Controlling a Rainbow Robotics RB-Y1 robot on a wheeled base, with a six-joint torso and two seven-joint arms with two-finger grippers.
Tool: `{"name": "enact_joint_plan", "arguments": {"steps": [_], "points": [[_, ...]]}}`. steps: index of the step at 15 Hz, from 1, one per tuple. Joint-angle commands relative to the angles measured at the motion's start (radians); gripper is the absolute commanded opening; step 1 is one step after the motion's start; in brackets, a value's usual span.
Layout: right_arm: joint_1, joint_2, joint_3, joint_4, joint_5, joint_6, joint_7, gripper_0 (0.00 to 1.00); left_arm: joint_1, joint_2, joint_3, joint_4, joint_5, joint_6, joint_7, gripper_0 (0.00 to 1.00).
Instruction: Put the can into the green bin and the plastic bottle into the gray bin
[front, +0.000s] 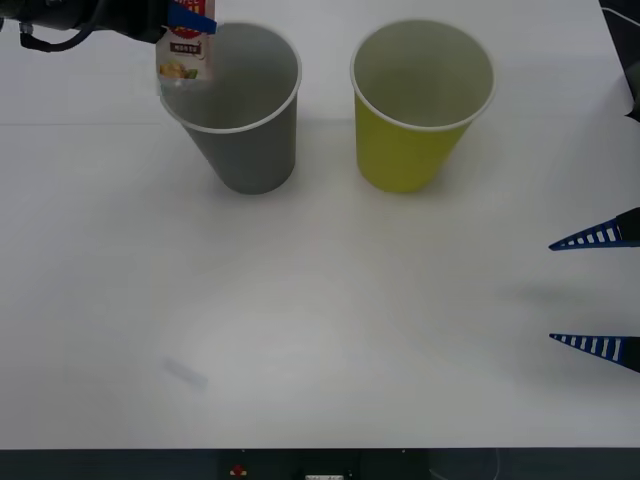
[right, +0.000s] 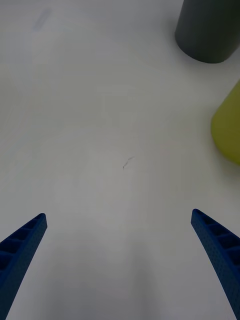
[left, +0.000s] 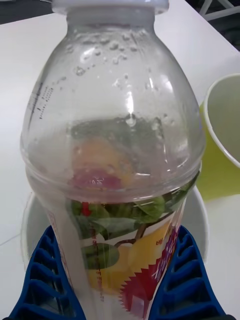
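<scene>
Right claw (front: 598, 292) idles spread wide; left claw (left: 120, 280) grips plastic bottle (front: 186, 55), seemingly over gray bin (front: 245, 120).

White table (front: 330, 330) spreads flat and bare across the front view. There's a faint gray smudge (front: 185, 373) near its front left part, and a tiny dark scratch mark (right: 127, 162) on the surface in the right wrist view.

Plastic bottle (front: 186, 58) hanging over gray bin's (front: 250, 140) left rim; green bin (front: 410, 150) upright just beside, both open.
</scene>
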Motion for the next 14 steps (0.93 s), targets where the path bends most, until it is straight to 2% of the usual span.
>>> {"name": "enact_joint_plan", "arguments": {"steps": [1, 3, 4, 5, 6, 11, 12, 14], "points": [[0.000, 0.000, 0.000, 0.000, 0.000, 0.000, 0.000, 1.00, -0.011, -0.018, -0.022, 0.017, -0.017, 0.013, -0.007, 0.00], [0.000, 0.000, 0.000, 0.000, 0.000, 0.000, 0.000, 1.00, -0.011, -0.029, -0.023, 0.017, -0.022, 0.013, -0.015, 0.00], [0.000, 0.000, 0.000, 0.000, 0.000, 0.000, 0.000, 1.00, -0.009, -0.037, -0.025, 0.017, -0.028, 0.013, -0.016, 0.26], [0.000, 0.000, 0.000, 0.000, 0.000, 0.000, 0.000, 1.00, -0.011, -0.041, -0.023, 0.017, -0.032, 0.013, -0.018, 0.80], [0.000, 0.000, 0.000, 0.000, 0.000, 0.000, 0.000, 1.00, -0.009, -0.046, -0.023, 0.018, -0.034, 0.013, -0.021, 1.00], [0.000, 0.000, 0.000, 0.000, 0.000, 0.000, 0.000, 1.00, -0.009, -0.052, -0.023, 0.009, -0.037, 0.013, -0.053, 1.00], [0.000, 0.000, 0.000, 0.000, 0.000, 0.000, 0.000, 1.00, -0.009, -0.051, -0.022, 0.001, -0.040, 0.004, -0.093, 1.00], [0.000, 0.000, 0.000, 0.000, 0.000, 0.000, 0.000, 1.00, -0.008, -0.052, 0.027, -0.012, -0.046, -0.071, -0.153, 1.00]]}}
